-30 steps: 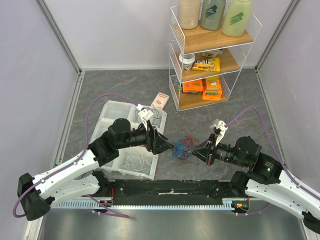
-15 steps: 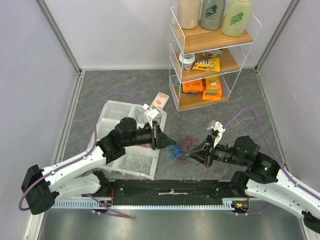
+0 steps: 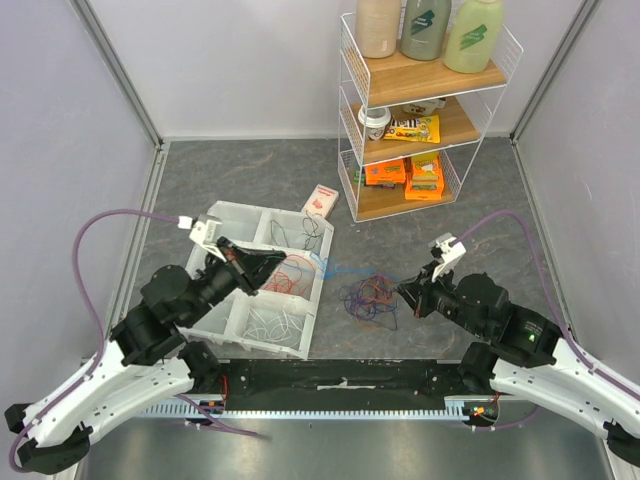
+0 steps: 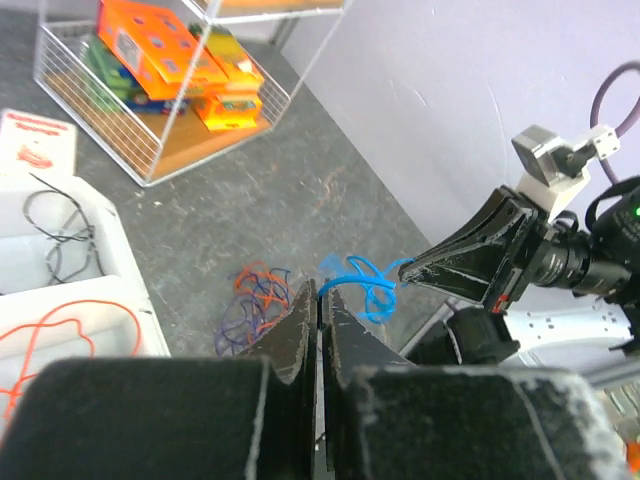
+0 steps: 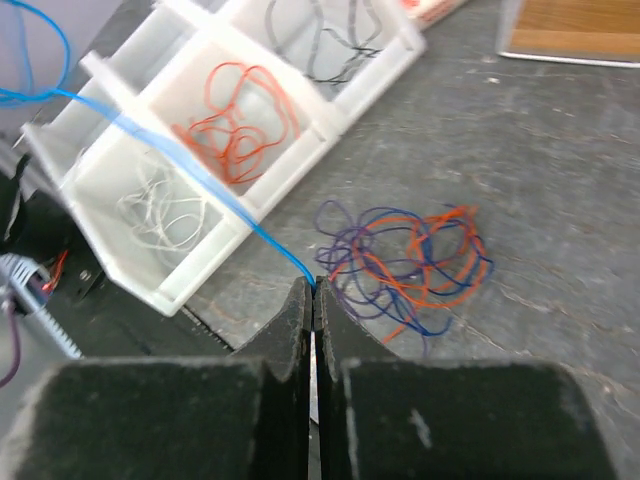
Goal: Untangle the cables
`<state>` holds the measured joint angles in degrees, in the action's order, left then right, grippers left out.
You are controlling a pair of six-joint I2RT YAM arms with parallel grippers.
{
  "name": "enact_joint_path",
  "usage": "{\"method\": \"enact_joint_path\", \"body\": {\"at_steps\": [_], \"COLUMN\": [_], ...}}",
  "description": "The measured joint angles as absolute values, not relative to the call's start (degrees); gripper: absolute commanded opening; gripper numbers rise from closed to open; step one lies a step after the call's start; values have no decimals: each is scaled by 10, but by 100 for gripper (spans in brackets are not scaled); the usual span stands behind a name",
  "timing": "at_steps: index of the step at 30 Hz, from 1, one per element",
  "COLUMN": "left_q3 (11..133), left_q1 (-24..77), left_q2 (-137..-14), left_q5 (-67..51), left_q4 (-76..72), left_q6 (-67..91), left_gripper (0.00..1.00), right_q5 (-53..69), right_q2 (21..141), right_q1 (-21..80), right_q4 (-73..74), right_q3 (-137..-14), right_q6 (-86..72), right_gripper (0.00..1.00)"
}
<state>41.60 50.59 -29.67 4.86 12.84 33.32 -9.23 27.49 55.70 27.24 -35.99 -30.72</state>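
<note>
A light blue cable (image 3: 345, 268) hangs slack between my two grippers, above the floor. My left gripper (image 3: 287, 259) is shut on one end (image 4: 322, 290), over the white tray's right edge. My right gripper (image 3: 403, 290) is shut on the other end (image 5: 314, 288). Below the blue cable (image 5: 180, 160) a loose tangle of orange, purple and dark blue cables (image 3: 368, 297) lies on the grey floor (image 5: 410, 255). In the left wrist view the tangle (image 4: 255, 300) sits left of my fingertips, and the blue cable (image 4: 365, 290) curls toward the right gripper's tip (image 4: 410, 272).
The white divided tray (image 3: 225, 215) holds an orange cable (image 5: 240, 125), a white cable (image 5: 160, 210) and a dark cable (image 5: 320, 30) in separate compartments. A small box (image 3: 320, 200) lies behind the tray. A wire shelf rack (image 3: 420, 110) with bottles and snacks stands at the back right.
My left gripper closed on the blue cable and pulled back left over the tray. The right gripper drew slightly right. The blue cable came out of the tangle and now spans between them.
</note>
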Motion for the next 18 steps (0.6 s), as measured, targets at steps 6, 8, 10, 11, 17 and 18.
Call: {"method": "enact_joint_path", "body": {"at_steps": [6,8,10,11,17,18], "left_q3": [435,441,447,452,505,519], "left_q1": [506,506,506,506,506,506], "left_q2": [-253,-252,-252,-251,-238,-236], "left_q5": [114,123,133,140,257,288], "left_q4": [183,199,218,229,313,328], "left_q6": [318,314,310,309,304,304], "left_gripper": [2,2,2,2,2,2], "right_q5": [-191,-215,-239,-253,-350,-364], "right_q2": [244,234,225,221,204,199], "right_q1": [557,557,557,557,557,557], "right_q4": [309,320,331,340,403,413], "right_q3": [-360,-360,-360,-360,-361,-362], "right_q6": [-342,-353,-366,-375,-445,-456], "right_gripper": [0,0,0,0,0,0]}}
